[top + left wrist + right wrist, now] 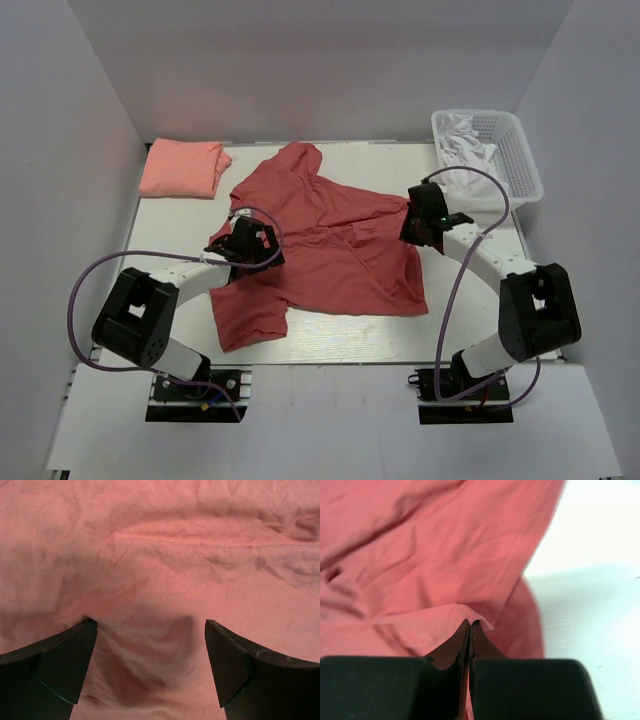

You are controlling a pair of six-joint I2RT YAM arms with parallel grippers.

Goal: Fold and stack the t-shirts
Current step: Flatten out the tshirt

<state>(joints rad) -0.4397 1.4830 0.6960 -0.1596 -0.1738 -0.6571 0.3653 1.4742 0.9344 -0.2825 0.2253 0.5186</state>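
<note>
Brick-red t-shirt lies spread, wrinkled, on worktop; salmon-pink t-shirt sits folded off its far-left corner. Left claw gapes wide, tips on its left part. Right claw pinches its right edge.

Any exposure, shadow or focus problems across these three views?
Top external: soft, even light, sharp throughout. Left wrist: the large brick-red cotton t-shirt is crisp, with shadow under the open left pincer. Right wrist: the white table is washed out, the cloth is soft, and the right pincer is a dark silhouette.
</note>
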